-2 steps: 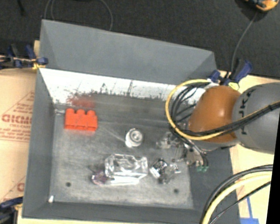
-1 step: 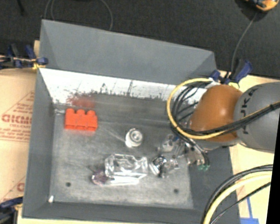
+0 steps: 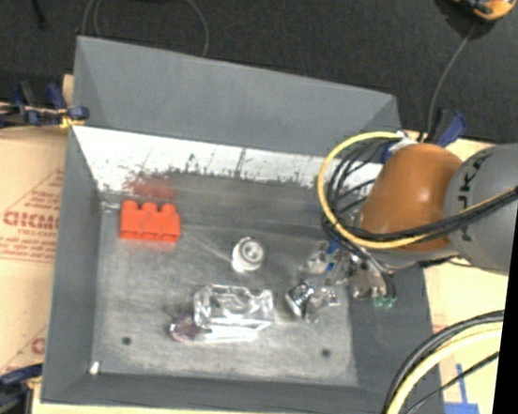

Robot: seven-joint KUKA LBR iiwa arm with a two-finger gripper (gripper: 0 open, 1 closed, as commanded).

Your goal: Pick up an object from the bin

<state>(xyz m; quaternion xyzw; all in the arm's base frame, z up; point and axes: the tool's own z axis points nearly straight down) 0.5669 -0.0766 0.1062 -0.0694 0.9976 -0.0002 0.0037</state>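
**Pincer low at right of bin, three loose things on the floor**

Highest up, nearest the lens: the arm's wrist, capped by one smooth, rounded orange cover [image 3: 412, 198]. Black and yellow cables [image 3: 338, 179] loop around the cover's left side. The grey arm body runs off to the right.

Below the cover: the pincer [image 3: 311, 298], shiny metal with some blue parts above it. It is low over the right part of the bin [image 3: 127, 345] floor. Cannot tell whether it is wide or narrow, and nothing can be made out in its grasp.

Bin: grey sheet metal, sloped walls, flat floor that is dull and scuffed.

Loose things, count three, one of each kind:

1. Clear plastic piece [image 3: 231, 311], boxy and glossy with bright glints. It lies on its side in the front middle of the floor, with a small dark purplish bit at its left end. Its right end is just beside the pincer, and contact cannot be judged. Of the three it lies nearest the pincer.
2. Small white round thing [image 3: 248, 254], stubby like a cap or spool, with a paler top. It sits mid-floor, behind the clear piece and left of the pincer, apart from both.
3. Orange-red toy brick [image 3: 151, 221], matte plastic, rectangular, with studs along its back edge. It lies at the far left of the floor, close to the back wall and well apart from the pincer.

Farthest: the back wall, pale, with dark scratches and a faint reddish reflection above the brick.
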